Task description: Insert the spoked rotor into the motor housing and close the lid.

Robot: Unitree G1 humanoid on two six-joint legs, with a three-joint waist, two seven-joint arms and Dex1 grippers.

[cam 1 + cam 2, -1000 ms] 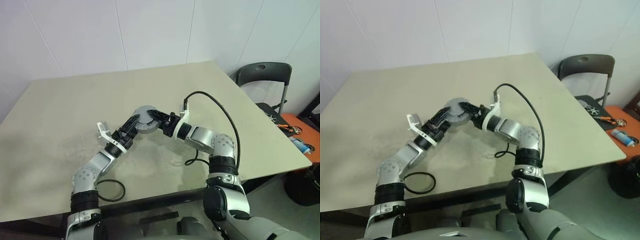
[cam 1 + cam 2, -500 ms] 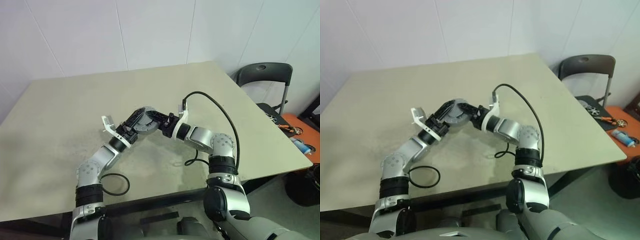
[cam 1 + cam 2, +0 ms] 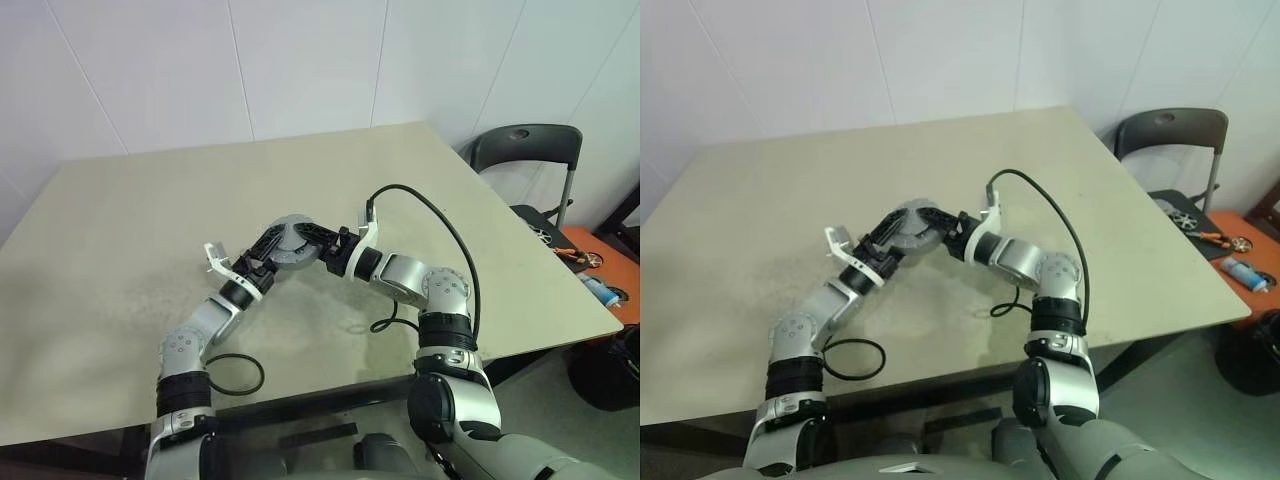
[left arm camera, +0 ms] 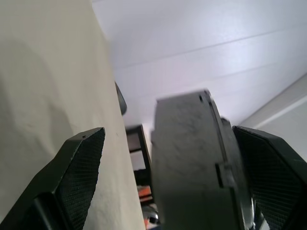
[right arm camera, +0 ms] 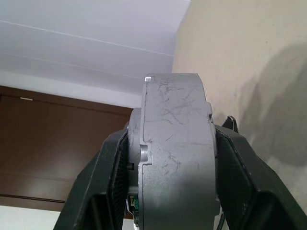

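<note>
Landmark: motor housing, held above mid-table, clear of the surface.
Right gripper clamps it from the robot's right.
Left gripper straddles it from the left, fingers apart.
Left arm's cable loops near the front edge, nearer and to the left.
Chair stands off the table's far right corner.

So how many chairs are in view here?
1: a dark folding chair stands past the table's far right corner, beside the wall. Others may be hidden outside the camera's view.
</note>
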